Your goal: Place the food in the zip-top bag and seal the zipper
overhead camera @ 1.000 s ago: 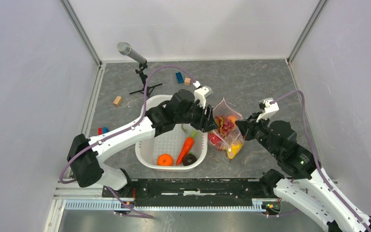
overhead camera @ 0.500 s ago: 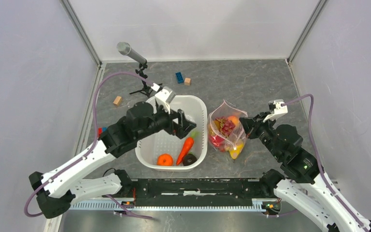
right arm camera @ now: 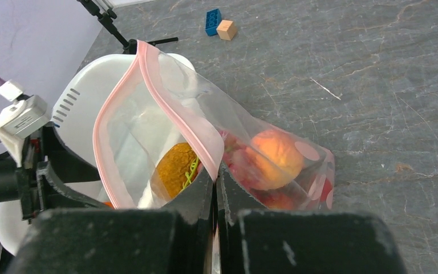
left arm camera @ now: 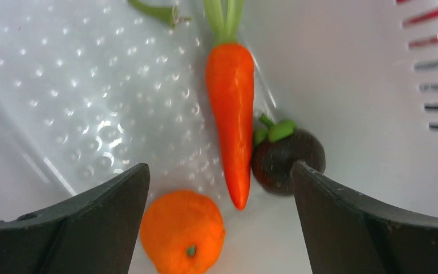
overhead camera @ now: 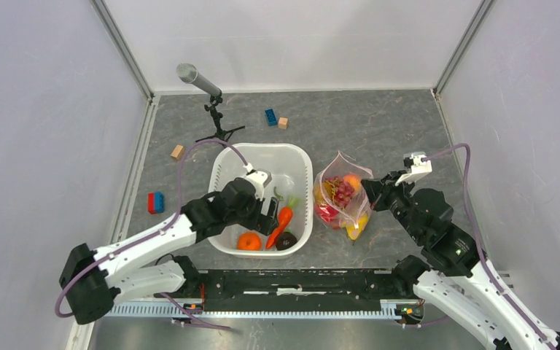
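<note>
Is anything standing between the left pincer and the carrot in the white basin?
Nothing visible does. The open left pincer is directly over the carrot. An orange and a dark purple fruit lie close beside the carrot's tip.

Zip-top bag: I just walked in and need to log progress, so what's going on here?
The right arm's fingers are shut on the pink zipper edge of the zip-top bag, holding its mouth up and open beside the white basin. Several toy fruits are already inside the bag. The left arm's fingers hang open in the basin above a carrot, an orange and a dark purple mangosteen, holding nothing. The bag is not yet sealed.
</note>
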You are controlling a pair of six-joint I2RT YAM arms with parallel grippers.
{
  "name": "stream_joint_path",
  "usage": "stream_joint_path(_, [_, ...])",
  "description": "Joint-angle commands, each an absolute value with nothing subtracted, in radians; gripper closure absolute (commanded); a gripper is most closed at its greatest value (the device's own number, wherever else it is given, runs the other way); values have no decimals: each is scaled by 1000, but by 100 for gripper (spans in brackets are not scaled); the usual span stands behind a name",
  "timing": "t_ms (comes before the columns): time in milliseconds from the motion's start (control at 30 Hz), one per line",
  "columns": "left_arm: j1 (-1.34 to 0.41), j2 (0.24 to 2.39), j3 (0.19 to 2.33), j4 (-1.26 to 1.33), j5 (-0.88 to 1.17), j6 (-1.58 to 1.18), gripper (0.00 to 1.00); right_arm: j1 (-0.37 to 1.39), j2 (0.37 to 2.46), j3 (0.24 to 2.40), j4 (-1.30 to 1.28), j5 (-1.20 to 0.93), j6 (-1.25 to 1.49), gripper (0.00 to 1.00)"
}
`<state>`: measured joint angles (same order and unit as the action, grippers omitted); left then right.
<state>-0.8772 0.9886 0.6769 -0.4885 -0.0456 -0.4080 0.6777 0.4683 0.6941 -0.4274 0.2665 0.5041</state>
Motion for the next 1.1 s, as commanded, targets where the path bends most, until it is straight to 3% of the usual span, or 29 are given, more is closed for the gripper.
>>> stream_joint_path(0, [-857, 1116, 674, -253, -5, -466, 0, 677, 504, 699, -413, 270, 502, 95])
stream_joint_path(200, [-790, 1330, 739, -90, -5, -486, 1, 676, 513, 689, -378, 272, 494, 95])
stream_joint_path(433, [-752, 1506, 802, -24, 99, -433, 9, 677, 436, 625, -348, 280, 415, 95])
stream_joint_path(567, [-752, 1593, 822, -22, 175, -424, 27, 676, 403, 604, -357, 357, 367, 95])
stream_joint_path(867, [-730, 1628, 908, -142, 116, -322, 58, 676, 434, 529, -287, 480, 306, 96])
stream_joint_path(1067, [-697, 1632, 978, -175, 143, -325, 68, 676, 465, 543, -261, 480, 284, 98])
